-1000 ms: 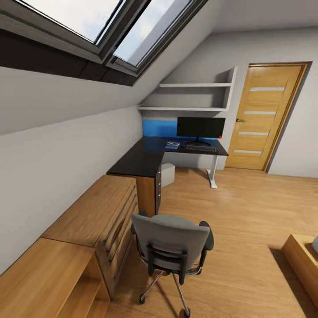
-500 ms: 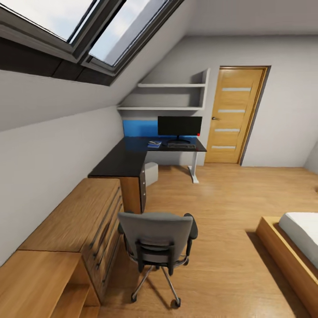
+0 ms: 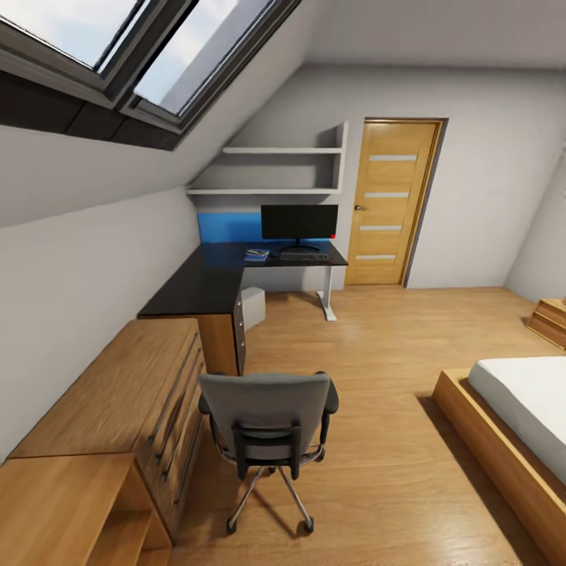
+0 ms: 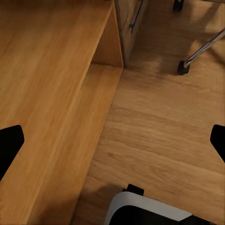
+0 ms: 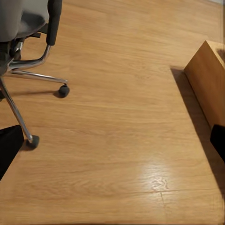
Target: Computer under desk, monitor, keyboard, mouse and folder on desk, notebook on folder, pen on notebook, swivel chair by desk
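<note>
So far we stand well back from the desk (image 3: 206,284), with the swivel chair (image 3: 267,417) between us and it, its back toward us — not yet beside the desk. The monitor (image 3: 299,222) sits upright along the desk's far edge, so that item looks done. A keyboard (image 3: 303,256) lies just in front of the monitor's foot, which we judge done as well. Near the keyboard, toward the inner corner, a small bluish stack (image 3: 256,254) rests on the desk; too small to tell whether it is notebook, folder or both. Mouse and pen we cannot make out. A pale box (image 3: 252,305) sits on the floor under the desk — likely the computer, so in place. The chair seat is hidden by its back, so whether the folder lies there we cannot tell.

Both pincers look empty and spread wide: left gripper (image 4: 112,143) over the floor by a low wooden cabinet (image 4: 47,84), right gripper (image 5: 112,143) over bare floor near the chair's casters (image 5: 63,90).

Left to do, as we judge it: folder, stacking, chair.
</note>
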Tool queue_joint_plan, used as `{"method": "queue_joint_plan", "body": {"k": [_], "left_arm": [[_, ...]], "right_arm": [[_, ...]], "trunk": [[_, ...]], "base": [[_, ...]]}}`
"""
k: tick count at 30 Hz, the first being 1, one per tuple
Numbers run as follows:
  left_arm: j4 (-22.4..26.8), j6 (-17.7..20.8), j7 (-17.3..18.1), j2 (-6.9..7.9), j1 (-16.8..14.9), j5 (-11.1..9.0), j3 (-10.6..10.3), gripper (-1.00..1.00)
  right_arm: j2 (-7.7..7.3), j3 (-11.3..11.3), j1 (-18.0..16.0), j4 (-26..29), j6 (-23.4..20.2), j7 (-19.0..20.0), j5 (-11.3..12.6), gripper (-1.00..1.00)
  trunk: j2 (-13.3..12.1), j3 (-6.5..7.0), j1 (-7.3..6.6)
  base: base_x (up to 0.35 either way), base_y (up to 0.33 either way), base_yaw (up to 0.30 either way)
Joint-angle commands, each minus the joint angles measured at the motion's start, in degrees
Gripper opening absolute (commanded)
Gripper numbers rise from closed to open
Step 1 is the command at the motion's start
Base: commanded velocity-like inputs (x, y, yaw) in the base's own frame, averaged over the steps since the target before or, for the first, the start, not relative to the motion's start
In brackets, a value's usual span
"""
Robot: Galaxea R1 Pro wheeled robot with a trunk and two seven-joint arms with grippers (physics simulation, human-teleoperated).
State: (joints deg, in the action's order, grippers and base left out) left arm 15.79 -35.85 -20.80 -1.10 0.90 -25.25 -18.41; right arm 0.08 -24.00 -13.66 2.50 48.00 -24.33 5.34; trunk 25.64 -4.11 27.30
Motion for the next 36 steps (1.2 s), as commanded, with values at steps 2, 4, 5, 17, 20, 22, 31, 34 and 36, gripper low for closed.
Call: {"method": "queue_joint_plan", "body": {"k": [2, 4, 5, 17, 20, 22, 31, 34, 36], "left_arm": [[0.12, -0.02, -0.47, 0.04, 0.0, -0.24, -0.49, 1.0], [0.12, -0.01, -0.47, 0.04, -0.01, -0.24, -0.49, 1.0], [0.12, -0.01, -0.47, 0.04, -0.01, -0.24, -0.49, 1.0], [0.12, -0.01, -0.47, 0.04, -0.02, -0.24, -0.49, 1.0], [0.12, -0.01, -0.47, 0.04, -0.02, -0.24, -0.49, 1.0], [0.12, -0.01, -0.47, 0.04, -0.02, -0.24, -0.49, 1.0], [0.12, 0.04, -0.47, 0.04, -0.02, -0.25, -0.49, 1.0], [0.13, -0.13, -0.47, 0.04, -0.02, -0.19, -0.49, 1.0], [0.21, -0.18, -0.47, 0.04, -0.02, -0.21, -0.49, 1.0]], "right_arm": [[0.01, -0.51, -0.05, -0.04, 0.17, -0.1, 0.54, 1.0], [0.04, -0.52, -0.05, -0.04, 0.19, -0.1, 0.54, 1.0], [0.05, -0.52, -0.05, -0.04, 0.2, -0.1, 0.54, 1.0], [0.1, -0.52, -0.05, -0.04, 0.17, -0.1, 0.54, 1.0], [0.1, -0.52, -0.05, -0.04, 0.17, -0.07, 0.54, 1.0], [0.1, -0.52, -0.05, -0.05, 0.15, -0.04, 0.54, 1.0], [0.1, -0.52, -0.05, -0.1, 0.08, -0.02, 0.54, 1.0], [0.05, -0.52, -0.05, -0.17, 0.01, 0.0, 0.54, 1.0], [0.04, -0.52, -0.05, -0.18, -0.03, 0.02, 0.54, 1.0]], "trunk": [[0.11, -0.16, 0.03], [0.11, -0.21, 0.03], [0.11, -0.23, 0.03], [0.11, -0.27, 0.03], [0.11, -0.28, 0.03], [0.11, -0.28, 0.03], [0.11, -0.28, 0.03], [0.11, -0.28, 0.03], [0.11, -0.28, 0.03]], "base": [[-0.001, 0.135, -0.117], [0.0, 0.043, -0.082], [0.0, 0.027, -0.057], [0.0, 0.079, -0.012], [0.0, 0.082, -0.001], [0.0, 0.038, 0.0], [0.0, 0.009, 0.0], [0.0, 0.001, 0.0], [0.0, 0.0, 0.0]]}}
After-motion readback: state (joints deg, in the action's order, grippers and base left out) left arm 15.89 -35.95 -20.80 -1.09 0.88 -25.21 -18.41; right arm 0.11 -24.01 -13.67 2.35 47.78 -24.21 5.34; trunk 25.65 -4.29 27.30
